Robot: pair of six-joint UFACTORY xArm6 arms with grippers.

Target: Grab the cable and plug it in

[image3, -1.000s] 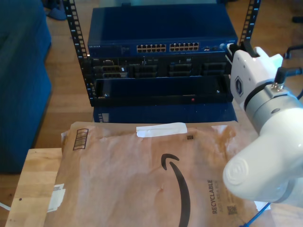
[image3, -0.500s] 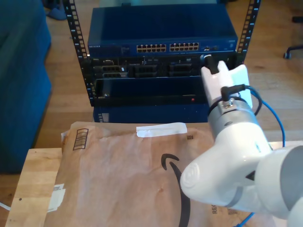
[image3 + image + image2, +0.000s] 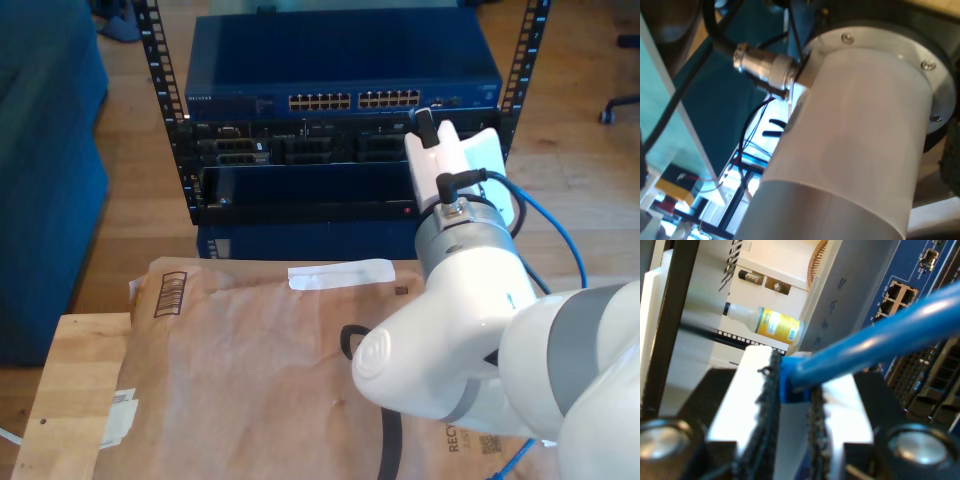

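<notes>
The cable (image 3: 880, 335) is bright blue, and its blue end (image 3: 788, 382) is pinched between the fingers of my second gripper (image 3: 792, 390), which is shut on it. The blue network switch (image 3: 340, 60) sits on top of the rack, with its port rows (image 3: 355, 101) along the front. In the exterior view my second gripper (image 3: 426, 122) is just below the right end of those rows. The cable (image 3: 545, 225) loops away behind the arm toward the exterior view's right. Several open ports (image 3: 897, 295) show close beside the cable in the second wrist view.
A black rack (image 3: 330, 175) with perforated rails (image 3: 160, 70) holds the switch and darker units below. A brown paper mailer (image 3: 250, 370) covers a wooden table (image 3: 70, 390). A blue sofa (image 3: 45, 170) fills the exterior view's left. The first wrist view shows a white arm link (image 3: 855, 140).
The second arm has swung toward the exterior view's left, from beside the rack's right rail to in front of the switch's right ports. The blue cable now trails behind it.
</notes>
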